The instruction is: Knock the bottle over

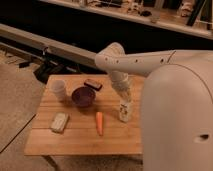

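Note:
The bottle, small and clear with a pale label, stands upright on the right part of the wooden table. My white arm comes in from the right and bends down onto it. My gripper sits right at the bottle's top and is shut. The bottle's cap is hidden behind the gripper. I cannot tell whether the gripper touches the bottle.
An orange carrot lies just left of the bottle. A dark purple bowl, a white ribbed cup, a small dark object and a pale sponge-like block share the table. My robot's white body fills the right side.

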`<state>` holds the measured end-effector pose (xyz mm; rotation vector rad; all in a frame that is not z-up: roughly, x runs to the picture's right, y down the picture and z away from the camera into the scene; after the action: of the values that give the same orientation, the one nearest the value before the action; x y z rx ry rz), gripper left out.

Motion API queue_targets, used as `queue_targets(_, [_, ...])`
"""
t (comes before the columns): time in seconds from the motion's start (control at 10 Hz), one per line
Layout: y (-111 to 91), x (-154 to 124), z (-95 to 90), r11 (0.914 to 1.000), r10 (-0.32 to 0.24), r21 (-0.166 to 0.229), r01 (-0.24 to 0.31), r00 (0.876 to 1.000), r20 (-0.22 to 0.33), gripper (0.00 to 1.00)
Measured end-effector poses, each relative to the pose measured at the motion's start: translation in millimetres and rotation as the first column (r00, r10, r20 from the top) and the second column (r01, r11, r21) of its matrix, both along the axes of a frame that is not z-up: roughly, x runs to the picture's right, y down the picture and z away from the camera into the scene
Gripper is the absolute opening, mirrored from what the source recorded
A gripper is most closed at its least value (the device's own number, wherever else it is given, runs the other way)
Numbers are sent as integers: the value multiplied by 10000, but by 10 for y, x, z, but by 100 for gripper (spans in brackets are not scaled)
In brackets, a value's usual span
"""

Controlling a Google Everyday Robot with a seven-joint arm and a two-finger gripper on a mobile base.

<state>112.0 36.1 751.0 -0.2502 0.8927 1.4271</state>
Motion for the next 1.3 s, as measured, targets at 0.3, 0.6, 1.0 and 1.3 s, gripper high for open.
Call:
queue_targets(0.3, [-323,-186,99,9911,-910,1025,845,9941,599,0])
queue_targets(0.6, [-281,-290,40,9880,-1120,1158,1021,9902,831,0])
queue_targets(1.0, [24,-271,-127,9936,-881,784,814,9923,873,0])
queue_targets(1.3, [159,-314,-215,9962,-682,611,622,9923,1030,4])
